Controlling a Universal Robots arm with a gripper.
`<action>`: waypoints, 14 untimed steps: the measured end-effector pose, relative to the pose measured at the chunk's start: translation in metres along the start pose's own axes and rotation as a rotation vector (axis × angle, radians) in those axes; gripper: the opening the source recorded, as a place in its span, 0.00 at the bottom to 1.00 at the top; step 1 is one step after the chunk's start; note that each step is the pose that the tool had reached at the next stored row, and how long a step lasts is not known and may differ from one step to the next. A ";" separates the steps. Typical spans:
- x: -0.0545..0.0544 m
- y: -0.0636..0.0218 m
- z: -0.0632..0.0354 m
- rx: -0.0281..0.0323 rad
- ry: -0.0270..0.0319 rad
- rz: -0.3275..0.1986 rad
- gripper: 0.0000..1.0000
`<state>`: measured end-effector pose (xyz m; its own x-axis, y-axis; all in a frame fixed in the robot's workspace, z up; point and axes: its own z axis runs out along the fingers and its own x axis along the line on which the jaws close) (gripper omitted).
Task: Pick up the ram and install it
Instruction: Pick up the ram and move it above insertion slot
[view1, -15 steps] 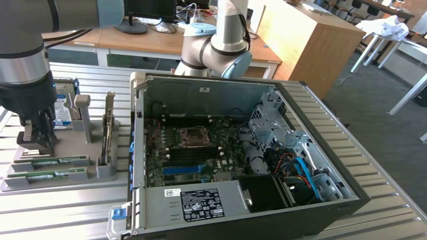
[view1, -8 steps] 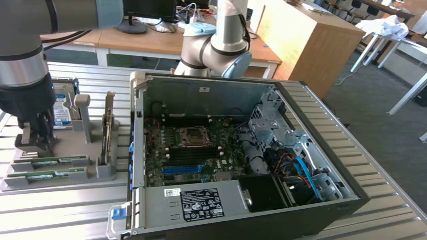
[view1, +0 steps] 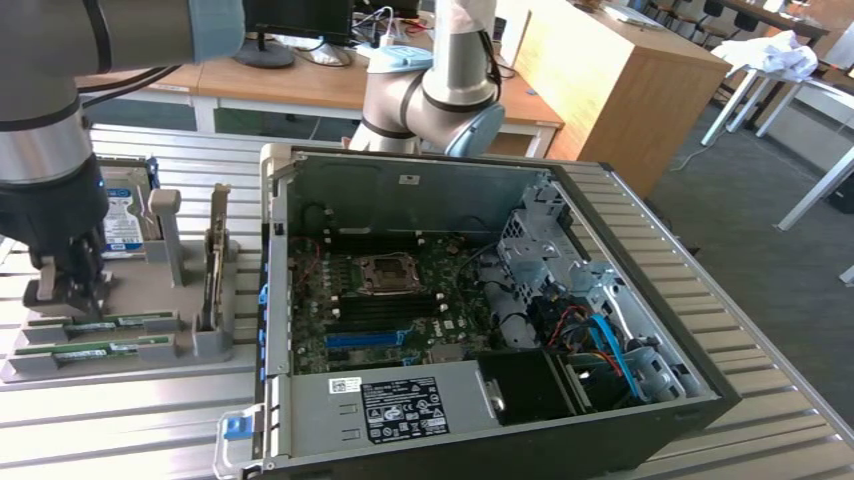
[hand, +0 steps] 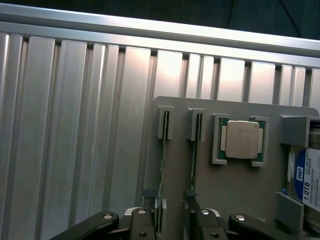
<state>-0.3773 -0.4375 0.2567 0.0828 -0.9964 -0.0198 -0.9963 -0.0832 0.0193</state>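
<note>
Okay, in the exterior view my claw (view1: 64, 290) hangs low over the grey holder (view1: 214, 345) on the ribbed metal desk (view1: 120, 420), at the exterior view's left. The ram (view1: 96, 350) sits in that holder. It is a thin green strip with a pale label. A second ram stick (view1: 104, 323) sits just beside it. A hard drive (view1: 123, 215) with a blue and white label stands behind them. The open computer case (view1: 641, 300) is at the exterior view's right, with a blue slot (view1: 363, 339) on its board. The box at its front has a black and white sticker (view1: 403, 410), but I cannot read the words.

In the wrist view my claw (hand: 172, 225) has its two black fingers (hand: 145, 222) apart, and they hold nothing. The ram (hand: 162, 160) stands on its edge and runs into the gap between them. The second ram stick (hand: 194, 150) is just beside it. A square silver chip (hand: 241, 139) sits in its own pocket. On the hard drive label (hand: 307, 182) I read "WD" and "1.0TB".
</note>
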 end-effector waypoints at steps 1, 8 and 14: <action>0.000 0.0000 0.0000 0.0000 0.0000 0.000 0.36; 0.000 0.0000 0.0000 0.0000 0.0000 0.000 0.36; 0.001 -0.0001 0.0061 -0.0001 0.0000 0.000 0.36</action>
<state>-0.3773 -0.4381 0.2506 0.0828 -0.9964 -0.0198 -0.9963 -0.0832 0.0194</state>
